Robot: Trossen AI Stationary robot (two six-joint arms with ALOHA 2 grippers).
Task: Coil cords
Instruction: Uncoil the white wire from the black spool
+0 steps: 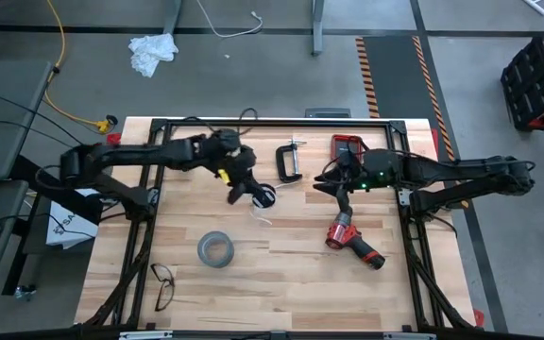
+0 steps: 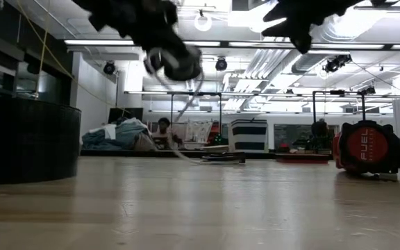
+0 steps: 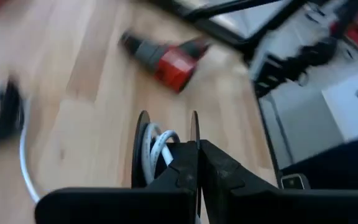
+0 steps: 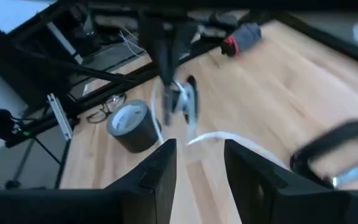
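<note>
The left tool (image 1: 253, 192) hangs above the middle of the wooden bench (image 1: 300, 283), its fingers pinched together on the small black disc (image 3: 143, 149) with the white cord (image 3: 156, 146) wound around it; a loose end of the cord trails down to the bench. The right tool (image 1: 327, 181) hovers near it, fingers parted and holding nothing. A grey tape roll (image 1: 214, 249), a red drill (image 1: 352, 241), a black clamp (image 1: 289, 161) and a pair of glasses (image 1: 162, 284) lie on the bench.

A grey concrete floor (image 1: 253, 76) is surrounding the wooden counter (image 1: 281, 274). Long ceiling lights (image 2: 103, 42) are glowing overhead, and orange-black hazard tape (image 1: 371, 76) is running across the floor.
</note>
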